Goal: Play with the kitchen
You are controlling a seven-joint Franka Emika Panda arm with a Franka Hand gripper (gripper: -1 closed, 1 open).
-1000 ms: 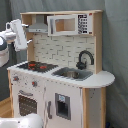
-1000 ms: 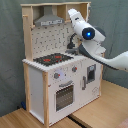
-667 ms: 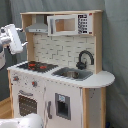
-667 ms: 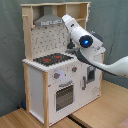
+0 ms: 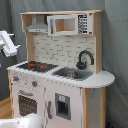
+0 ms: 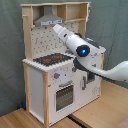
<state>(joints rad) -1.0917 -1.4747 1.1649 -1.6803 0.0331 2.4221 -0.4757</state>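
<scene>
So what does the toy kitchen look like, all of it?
The kitchen is tall, white with light wood sides, standing upright on a wooden floor before a grey curtain. On top sit a grey hood and a small microwave. Below is a pale tiled back wall, a black hob with red rings, a grey sink and a curved black tap. The front has knobs and a windowed oven door. The robot arm reaches over it.

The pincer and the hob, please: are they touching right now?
Apart. In the first exterior view the pincer hangs clear of the hob, with curtain and the kitchen's side post showing between them.
</scene>
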